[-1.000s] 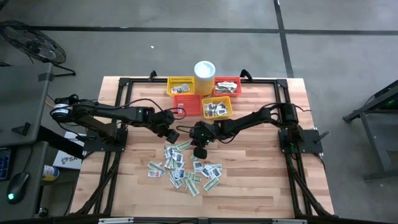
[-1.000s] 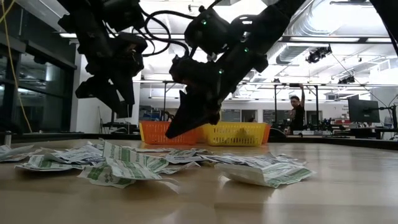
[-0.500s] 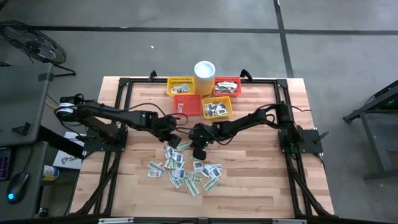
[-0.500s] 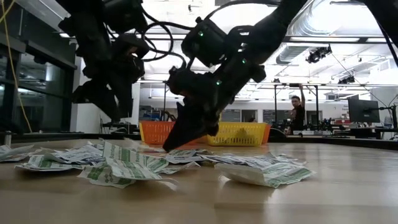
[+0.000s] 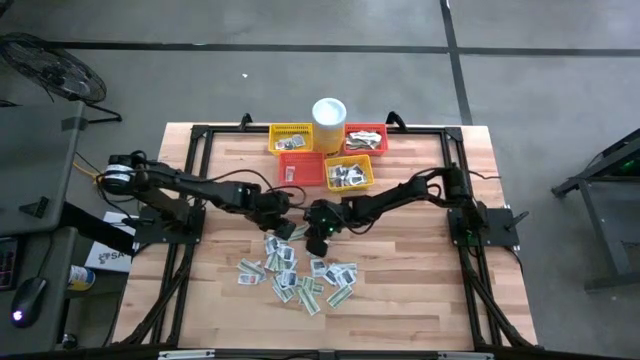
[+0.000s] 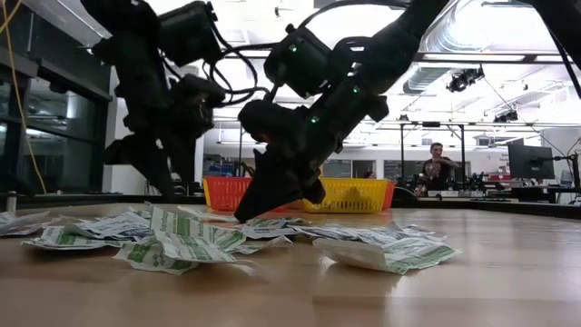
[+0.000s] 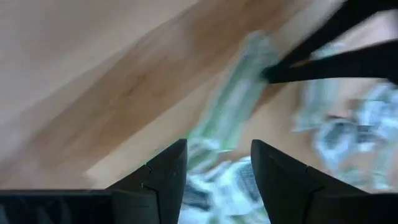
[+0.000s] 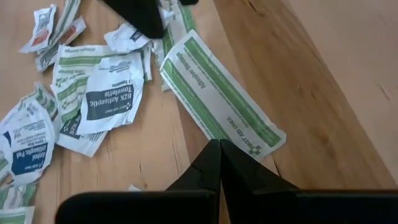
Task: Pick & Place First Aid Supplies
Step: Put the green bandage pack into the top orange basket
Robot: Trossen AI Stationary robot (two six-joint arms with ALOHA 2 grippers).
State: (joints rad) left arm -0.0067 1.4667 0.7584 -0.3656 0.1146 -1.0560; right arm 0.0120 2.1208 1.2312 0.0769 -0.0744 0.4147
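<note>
The first aid supplies point(image 5: 300, 270) lie as a loose pile of small flat sachets at the table's middle. One of them, a long green-striped packet point(image 8: 217, 93), lies flat at the pile's far side. My right gripper point(image 8: 219, 144) is shut, slanting down, its tip low beside that packet's long edge point(image 6: 241, 216). My left gripper point(image 7: 217, 146) is open and points steeply down over the same packet's other end point(image 5: 287, 228), one finger on either side; I see no touch. My right gripper's shut fingertips point(image 8: 219, 149) stand at the long green-striped packet's long edge point(image 8: 233, 138), near one end, slanting down from the table's right. I cannot tell whether they touch the packet or the wood beside it. The packet lies flat on the table.
Two yellow baskets point(image 5: 291, 138) point(image 5: 348, 172), two red-orange ones point(image 5: 365, 136) point(image 5: 302, 168) and a white cup point(image 5: 328, 122) stand at the far middle. A black frame point(image 5: 200, 135) runs around the work area. Bare wood lies left and right of the pile.
My left gripper has come down and toward the table's right and near edge, to the pile's far side. My right gripper has sunk until its shut tip is level with the sachets, and it has rolled a little. The sachets have kept still.
</note>
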